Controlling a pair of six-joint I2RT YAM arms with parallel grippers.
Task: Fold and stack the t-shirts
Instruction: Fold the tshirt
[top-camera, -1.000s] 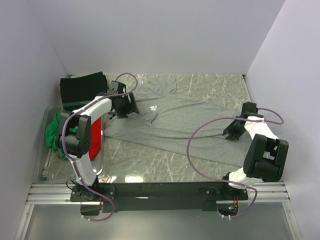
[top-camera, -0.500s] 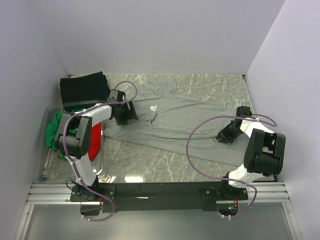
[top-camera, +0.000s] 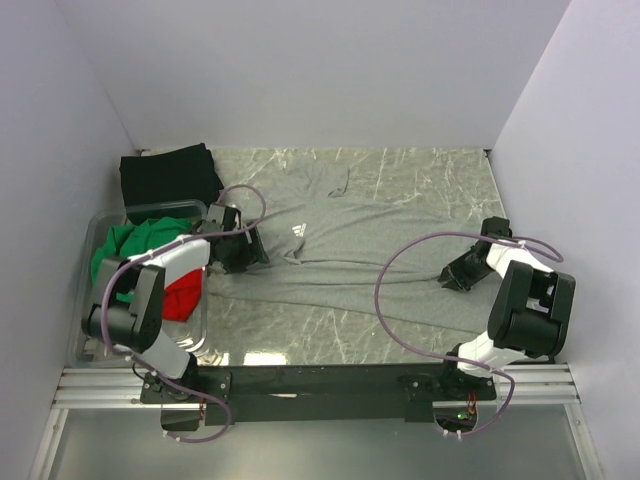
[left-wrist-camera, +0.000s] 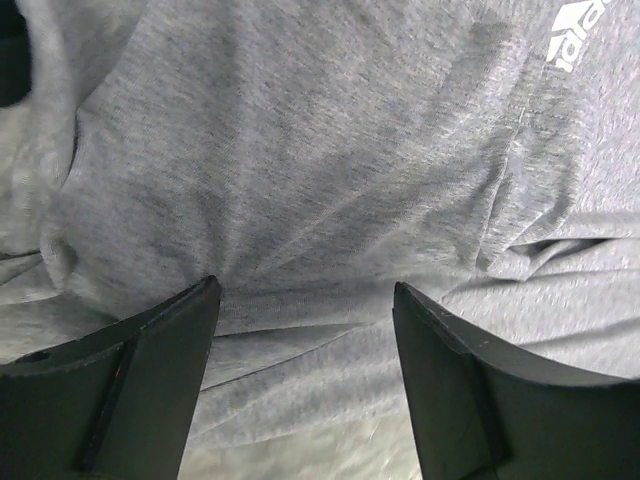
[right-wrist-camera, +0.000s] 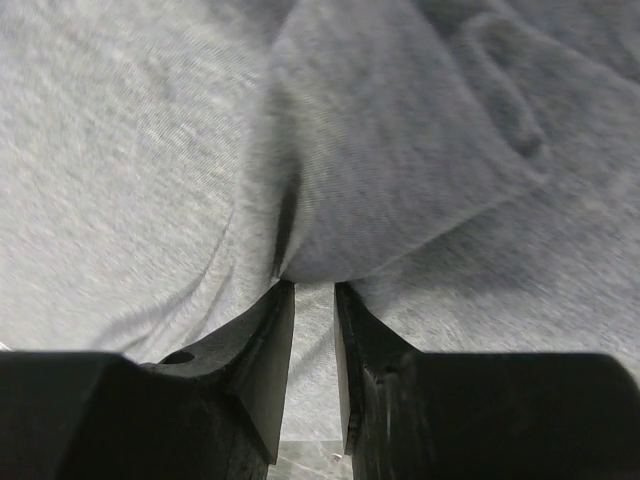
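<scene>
A large heather-grey t-shirt (top-camera: 370, 240) lies spread across the marble table, its white chest logo (top-camera: 297, 230) facing up. My left gripper (top-camera: 243, 255) rests on the shirt's left part. In the left wrist view this gripper (left-wrist-camera: 305, 295) stands wide open, with grey cloth (left-wrist-camera: 300, 150) and the shirt's edge lying between the fingers (left-wrist-camera: 160, 370). My right gripper (top-camera: 458, 275) is at the shirt's right edge. The right wrist view shows that gripper (right-wrist-camera: 313, 290) narrowed on a fold of grey cloth (right-wrist-camera: 400, 180) bunched at its tips. A black t-shirt (top-camera: 165, 178) lies folded at the back left.
A clear plastic bin (top-camera: 80, 340) stands along the left wall and holds a green t-shirt (top-camera: 125, 250) and a red t-shirt (top-camera: 182, 298). White walls close in the left, back and right sides. A black rail (top-camera: 320, 382) with the arm bases runs along the near edge.
Both grippers have moved toward the near edge. The grey t-shirt has shifted with them and lies flatter. The left arm now sits lower, uncovering more of the green t-shirt.
</scene>
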